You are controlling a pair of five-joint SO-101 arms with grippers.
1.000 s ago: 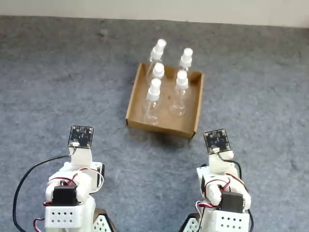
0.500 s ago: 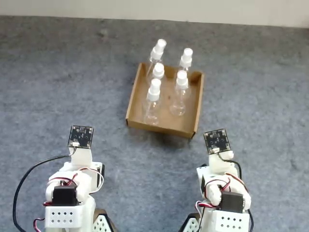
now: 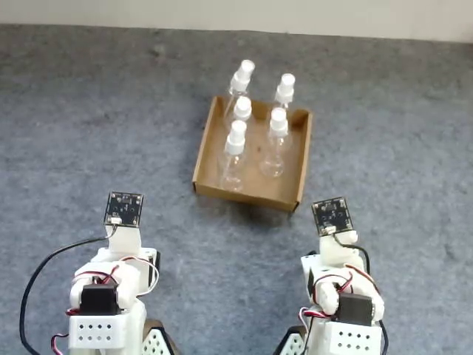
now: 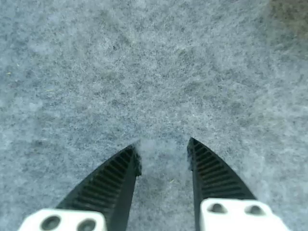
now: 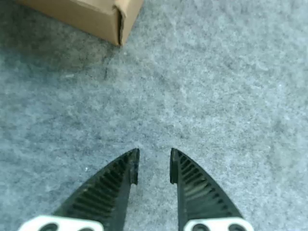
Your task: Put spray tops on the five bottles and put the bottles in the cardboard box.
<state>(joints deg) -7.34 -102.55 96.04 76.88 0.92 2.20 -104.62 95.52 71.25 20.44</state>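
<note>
The cardboard box (image 3: pixel 208 151) lies on the grey carpet in the middle of the high view. Several clear bottles stand in it, each with a white spray top, such as the front left bottle (image 3: pixel 233 155) and the front right bottle (image 3: pixel 274 144). Both arms are folded back at the near edge, well short of the box. My left gripper (image 4: pixel 163 149) is a little open over bare carpet with nothing between its fingers. My right gripper (image 5: pixel 154 161) shows a narrower gap, also with nothing in it. A corner of the box (image 5: pixel 96 17) lies ahead of it.
Grey carpet (image 3: pixel 89 111) runs wide on both sides of the box and between the box and the arms. A pale wall strip (image 3: pixel 222 13) borders the far edge. The left arm's cable (image 3: pixel 33 285) loops at the near left.
</note>
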